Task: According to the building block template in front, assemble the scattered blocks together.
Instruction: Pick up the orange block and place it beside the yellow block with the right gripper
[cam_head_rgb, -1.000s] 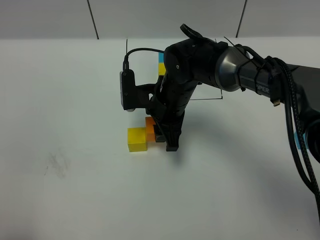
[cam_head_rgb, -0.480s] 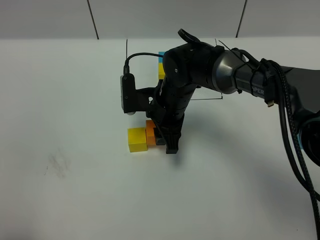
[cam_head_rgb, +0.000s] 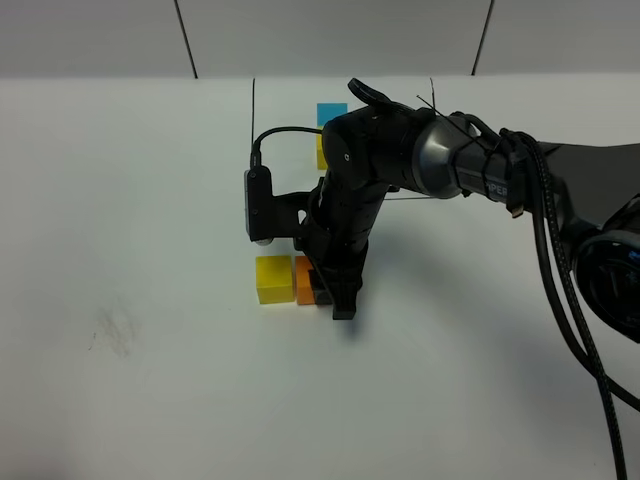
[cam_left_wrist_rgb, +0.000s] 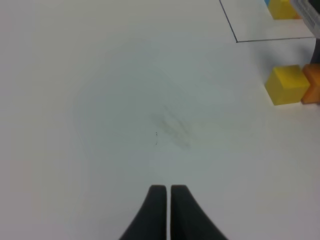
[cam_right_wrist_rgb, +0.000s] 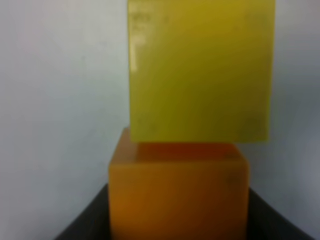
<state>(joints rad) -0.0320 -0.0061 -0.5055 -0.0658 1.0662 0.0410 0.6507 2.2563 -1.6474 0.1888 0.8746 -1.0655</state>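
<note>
The building block template sits at the back inside a thin black frame (cam_head_rgb: 252, 110). Its blue cube (cam_head_rgb: 331, 113) and part of its yellow cube (cam_head_rgb: 321, 150) show; the right arm hides the rest. Of the scattered blocks, the yellow cube (cam_head_rgb: 273, 279) lies on the table. The orange cube (cam_head_rgb: 304, 280) rests against its right side. My right gripper (cam_head_rgb: 322, 290) is shut on the orange cube (cam_right_wrist_rgb: 178, 200), which touches the yellow cube (cam_right_wrist_rgb: 200, 70). The scattered blue cube is hidden. My left gripper (cam_left_wrist_rgb: 163, 200) is shut and empty, far from the yellow cube (cam_left_wrist_rgb: 286, 85).
The white table (cam_head_rgb: 150, 380) has a faint grey smudge (cam_head_rgb: 115, 330) at the left front, also seen in the left wrist view (cam_left_wrist_rgb: 172, 125). The right arm's black cables (cam_head_rgb: 580, 290) hang at the right.
My right gripper has moved down with the orange cube. The cube was higher, by the yellow cube's right side, and now lines up flush beside it.
</note>
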